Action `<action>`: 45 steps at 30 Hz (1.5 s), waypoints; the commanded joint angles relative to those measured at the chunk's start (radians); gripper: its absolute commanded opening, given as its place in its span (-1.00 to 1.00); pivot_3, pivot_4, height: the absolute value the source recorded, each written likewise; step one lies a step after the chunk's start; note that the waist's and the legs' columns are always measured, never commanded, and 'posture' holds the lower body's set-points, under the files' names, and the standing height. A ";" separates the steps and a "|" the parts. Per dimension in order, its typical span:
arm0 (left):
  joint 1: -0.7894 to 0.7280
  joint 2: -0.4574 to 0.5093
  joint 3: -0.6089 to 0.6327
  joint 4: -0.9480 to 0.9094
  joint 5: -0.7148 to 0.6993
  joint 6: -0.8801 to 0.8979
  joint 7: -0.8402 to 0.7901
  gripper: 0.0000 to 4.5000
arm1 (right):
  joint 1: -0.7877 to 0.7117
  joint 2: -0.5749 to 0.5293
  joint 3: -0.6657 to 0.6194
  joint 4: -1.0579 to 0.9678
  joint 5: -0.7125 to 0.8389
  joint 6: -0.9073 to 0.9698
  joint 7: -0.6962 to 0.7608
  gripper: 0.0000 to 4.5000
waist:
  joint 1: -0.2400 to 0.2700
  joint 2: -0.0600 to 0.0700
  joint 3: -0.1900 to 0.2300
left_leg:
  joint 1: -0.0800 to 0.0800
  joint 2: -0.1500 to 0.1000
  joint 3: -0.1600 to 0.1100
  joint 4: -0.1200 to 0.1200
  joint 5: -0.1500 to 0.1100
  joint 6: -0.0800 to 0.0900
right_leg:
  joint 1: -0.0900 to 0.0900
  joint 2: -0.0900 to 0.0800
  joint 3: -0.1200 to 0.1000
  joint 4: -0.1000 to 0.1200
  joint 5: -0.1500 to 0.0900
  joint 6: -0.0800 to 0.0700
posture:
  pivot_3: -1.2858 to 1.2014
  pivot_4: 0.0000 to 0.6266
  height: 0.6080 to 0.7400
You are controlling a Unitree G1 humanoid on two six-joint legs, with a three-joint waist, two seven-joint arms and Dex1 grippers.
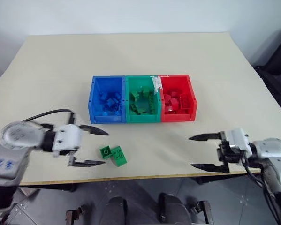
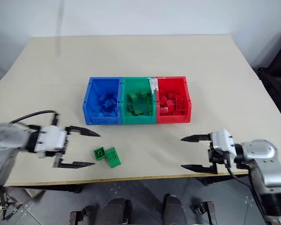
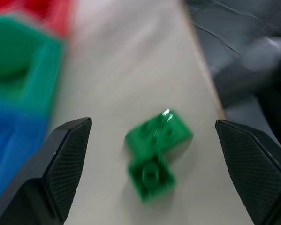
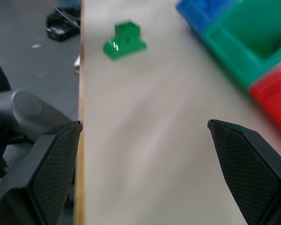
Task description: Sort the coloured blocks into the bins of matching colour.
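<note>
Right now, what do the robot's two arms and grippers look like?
Both arms are rounded silver-grey metal shells. Each ends in a white wrist block carrying two flat, pointed black fingers with a cross-hatched inner face. A black cable loops over the left gripper; black cables hang beside the right gripper. Blue marks show on the left forearm.

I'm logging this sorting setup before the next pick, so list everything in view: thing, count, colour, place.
Table: one, beige, carrying everything below.
Bins: three, joined in a row mid-table; blue bin on the robot's left, green bin in the middle, red bin on the right.
Sorted blocks: several in each bin, matching its colour; exact counts too cluttered to tell.
Loose green blocks: two, touching each other, near the table's front edge, in front of the blue bin.
Left gripper: open, beside the loose green blocks, holding nothing.
Right gripper: open, near the front edge on the right, holding nothing.
</note>
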 commanded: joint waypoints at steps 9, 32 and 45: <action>-0.240 -0.070 -0.305 0.203 0.268 -0.159 -0.110 0.99 | 0.114 -0.048 -0.080 -0.207 0.055 0.098 -0.075 1.00 | 0.001 0.000 0.000 | -0.001 0.001 0.000 0.001 0.000 0.000 | 0.000 0.000 0.000 -0.001 0.000 0.000 | 0.03 -0.52 1.00; -0.248 -0.241 -0.193 0.197 0.171 -0.043 0.088 -0.35 | 0.129 0.031 -0.104 -0.255 0.059 0.067 -0.199 1.00 | 0.010 0.000 0.000 | -0.003 0.001 -0.002 0.006 -0.001 0.001 | 0.001 0.000 0.000 0.000 0.001 0.002 | 0.03 -0.52 1.00; -0.642 -0.532 -0.101 0.654 0.260 0.011 0.532 -0.35 | 0.207 0.205 -0.272 -0.363 0.098 0.067 -0.532 1.00 | 0.021 -0.001 0.000 | -0.003 0.000 -0.002 0.007 -0.001 0.001 | 0.002 0.000 0.000 0.000 0.002 0.003 | 0.03 -0.52 1.00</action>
